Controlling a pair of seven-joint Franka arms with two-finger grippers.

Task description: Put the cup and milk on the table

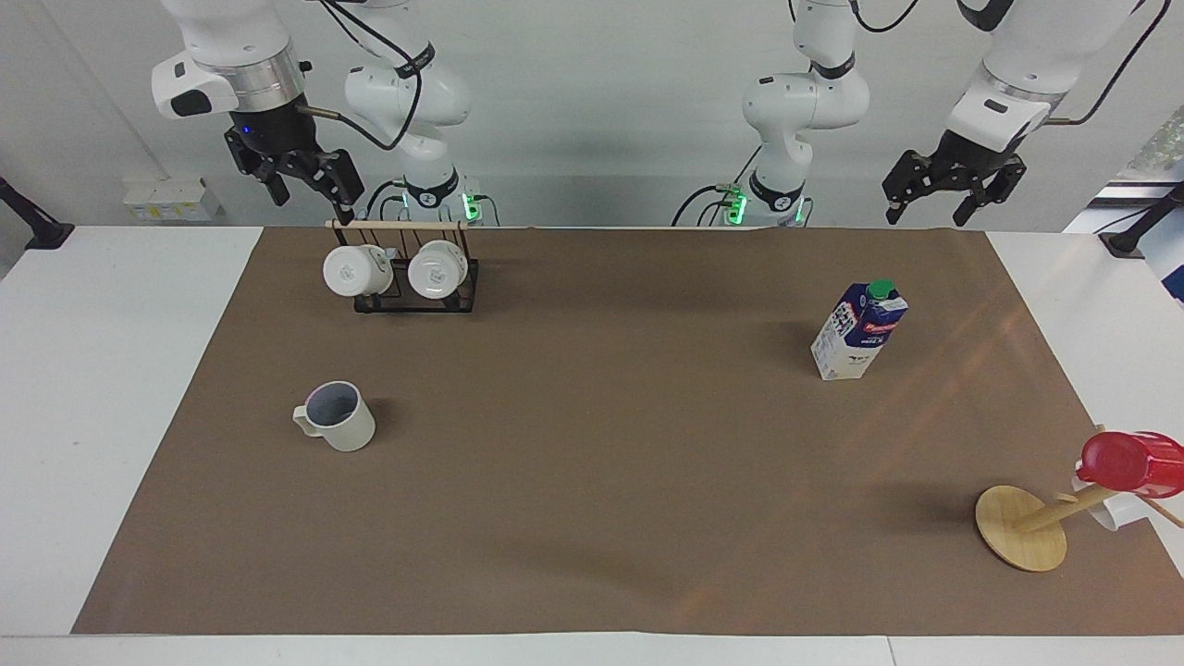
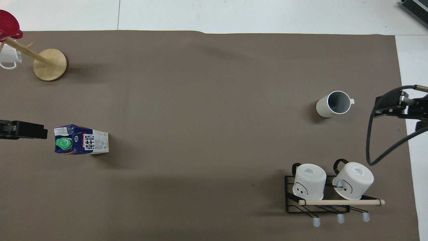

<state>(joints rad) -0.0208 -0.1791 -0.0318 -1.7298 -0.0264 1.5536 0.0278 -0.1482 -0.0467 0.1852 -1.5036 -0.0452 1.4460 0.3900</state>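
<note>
The off-white cup [image 1: 338,416] stands upright on the table's brown sheet [image 1: 601,462], toward the right arm's end; it also shows in the overhead view [image 2: 333,104]. The milk carton [image 1: 858,331] stands upright on the sheet toward the left arm's end, its green cap on top [image 2: 82,144]. My right gripper [image 1: 314,205] [image 2: 389,105] hangs open and empty in the air toward the right arm's end, apart from the cup. My left gripper [image 1: 927,220] hangs open and empty in the air toward the left arm's end, apart from the milk [image 2: 25,130].
A black wire rack [image 1: 416,298] with two white mugs stands nearer to the robots than the cup. A wooden mug tree with a round disc base [image 1: 1020,527] holds a red cup [image 1: 1128,461] and a white mug at the left arm's end.
</note>
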